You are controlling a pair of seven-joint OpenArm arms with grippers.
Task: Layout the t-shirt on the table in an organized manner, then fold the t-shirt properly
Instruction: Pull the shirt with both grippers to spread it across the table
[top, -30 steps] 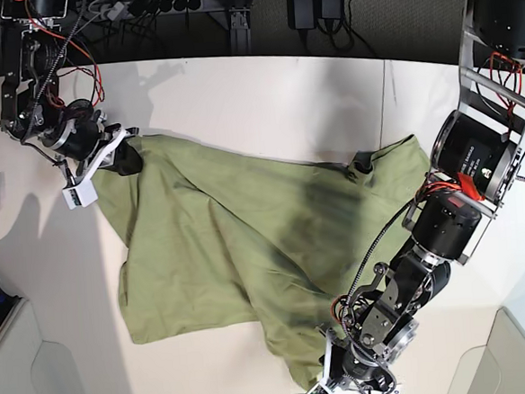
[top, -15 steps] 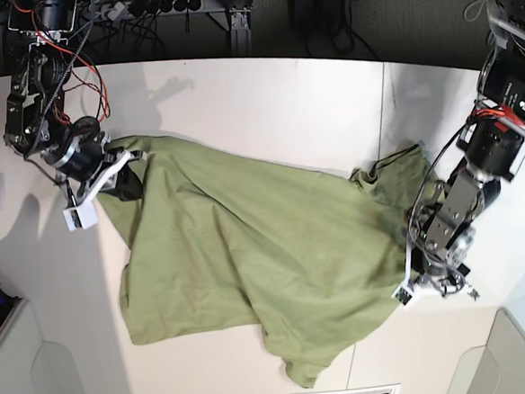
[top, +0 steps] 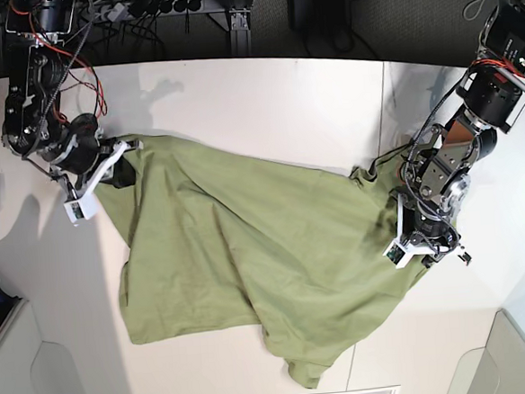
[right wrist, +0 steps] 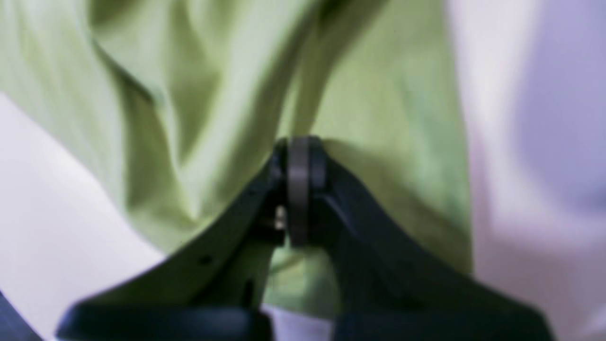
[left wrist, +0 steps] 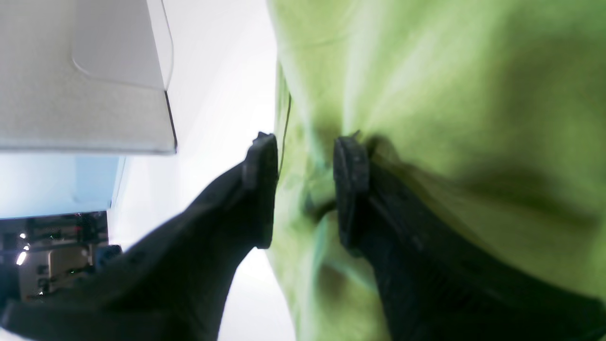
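T-shirt (top: 248, 243) stretched left-right; right fingers (right wrist: 298, 189) clamp it, left fingers (left wrist: 350, 189) apart astride it.

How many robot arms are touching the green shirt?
2. The right end effector pinches the t-shirt at its far-left corner in the base view. The left end effector sits on the shirt's right edge, fabric between its fingers.

white table (top: 265, 98), olive t-shirt (top: 248, 252) spread rumpled on it
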